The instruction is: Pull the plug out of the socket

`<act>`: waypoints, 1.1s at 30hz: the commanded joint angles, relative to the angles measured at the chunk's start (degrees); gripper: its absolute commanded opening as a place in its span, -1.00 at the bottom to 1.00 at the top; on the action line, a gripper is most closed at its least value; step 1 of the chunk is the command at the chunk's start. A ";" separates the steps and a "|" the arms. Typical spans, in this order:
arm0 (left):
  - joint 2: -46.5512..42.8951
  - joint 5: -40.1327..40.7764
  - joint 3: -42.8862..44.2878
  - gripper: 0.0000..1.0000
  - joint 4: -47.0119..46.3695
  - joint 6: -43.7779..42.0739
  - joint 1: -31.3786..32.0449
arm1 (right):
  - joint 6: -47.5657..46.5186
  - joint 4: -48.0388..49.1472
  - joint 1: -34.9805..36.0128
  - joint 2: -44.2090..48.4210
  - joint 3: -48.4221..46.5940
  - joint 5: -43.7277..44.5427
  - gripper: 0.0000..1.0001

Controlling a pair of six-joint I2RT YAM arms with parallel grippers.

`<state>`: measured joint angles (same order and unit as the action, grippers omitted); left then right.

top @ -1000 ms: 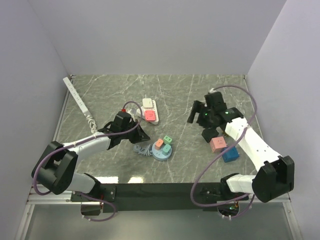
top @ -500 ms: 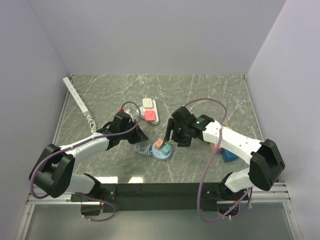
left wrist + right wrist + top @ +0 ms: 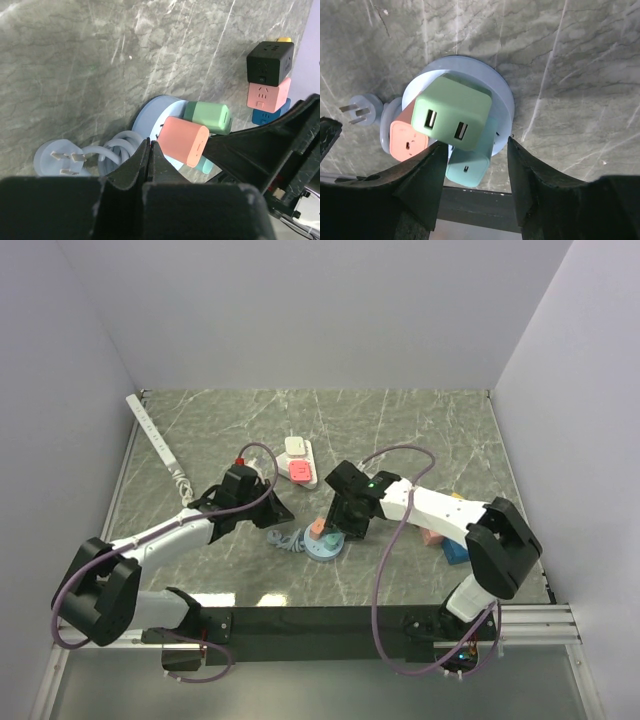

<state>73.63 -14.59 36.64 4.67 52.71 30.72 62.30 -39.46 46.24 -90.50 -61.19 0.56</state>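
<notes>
Risk: R gripper (image 3: 477, 146), jaws spread, straddles teal plug in round blue socket (image 3: 502, 95) on surface (image 3: 560, 60); green plug at its 12 o'clock could get pinched too. L gripper (image 3: 149, 155), pressed together at socket's 10 o'clock, prob. isn't pinning it, so whole base may lift.

Round pale-blue socket (image 3: 503, 102) with three plugs in it
A green plug (image 3: 452, 117) stands upright on the socket's middle, with an orange plug (image 3: 409, 143) and a teal plug (image 3: 468, 168) seated just beside it.
</notes>
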 commanded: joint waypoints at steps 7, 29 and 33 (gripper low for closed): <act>-2.78 1.23 -1.40 -0.99 0.43 -1.64 0.13 | 2.03 2.02 3.33 -4.33 -2.88 -1.87 0.16; 0.12 -4.29 -1.66 -0.12 -9.04 -4.63 -0.13 | -34.34 3.87 2.81 -1.70 -10.44 -10.30 -1.00; -1.64 -8.95 -3.86 0.34 -14.50 -4.45 -0.13 | -36.02 4.66 2.19 -1.70 -10.53 -13.03 -1.00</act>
<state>73.82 -17.98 34.24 -1.89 48.82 30.50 30.44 -39.07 49.17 -95.81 -68.79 -6.85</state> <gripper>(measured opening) 0.642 0.405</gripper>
